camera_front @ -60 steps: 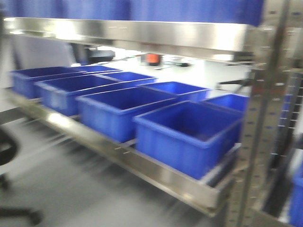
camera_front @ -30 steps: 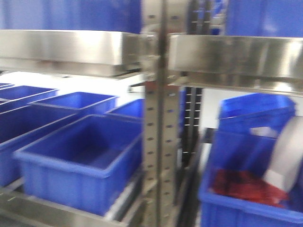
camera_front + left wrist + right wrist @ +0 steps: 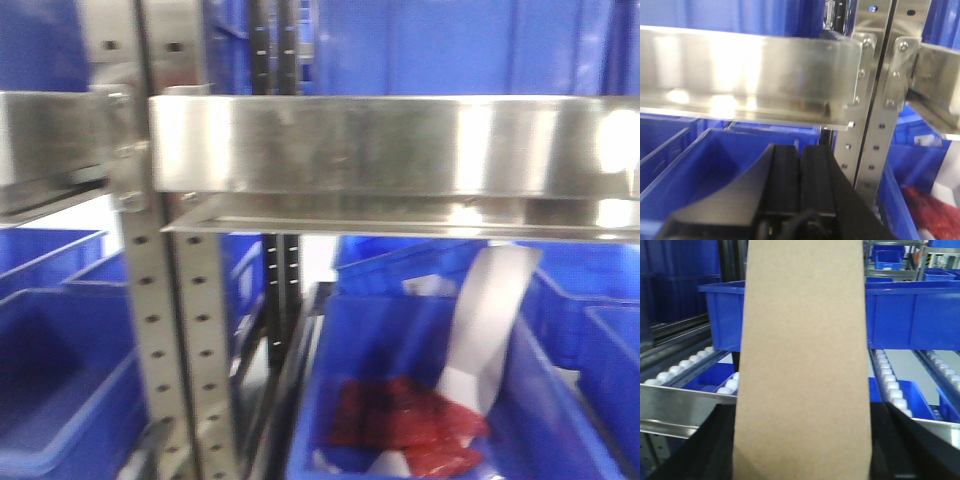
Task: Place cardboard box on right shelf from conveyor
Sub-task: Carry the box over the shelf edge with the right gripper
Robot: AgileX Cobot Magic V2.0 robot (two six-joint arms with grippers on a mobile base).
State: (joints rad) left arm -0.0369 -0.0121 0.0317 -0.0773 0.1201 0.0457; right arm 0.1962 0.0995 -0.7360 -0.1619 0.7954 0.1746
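Note:
The cardboard box (image 3: 802,365), plain tan and tall, fills the middle of the right wrist view. My right gripper (image 3: 802,445) is shut on it, with a black finger (image 3: 707,450) pressed against each side. Beyond it lie a steel shelf lip (image 3: 680,407) and white roller tracks (image 3: 890,385). The right shelf (image 3: 380,145), shiny steel with a tall front lip, spans the front view right of a perforated upright (image 3: 165,330). My left gripper (image 3: 800,175) is shut with nothing between its pads, above a blue bin (image 3: 685,170). The conveyor is out of view.
Blue bins (image 3: 910,310) stand on the rollers behind the box. Under the right shelf a blue bin (image 3: 560,420) holds red material (image 3: 400,425) and a white sheet (image 3: 490,320). More blue bins (image 3: 50,380) sit left of the upright. Steel uprights (image 3: 880,100) join two shelf lips.
The front view has swung right: the perforated upright slid from the centre to the left, and the right shelf and the bin with red material now fill the frame.

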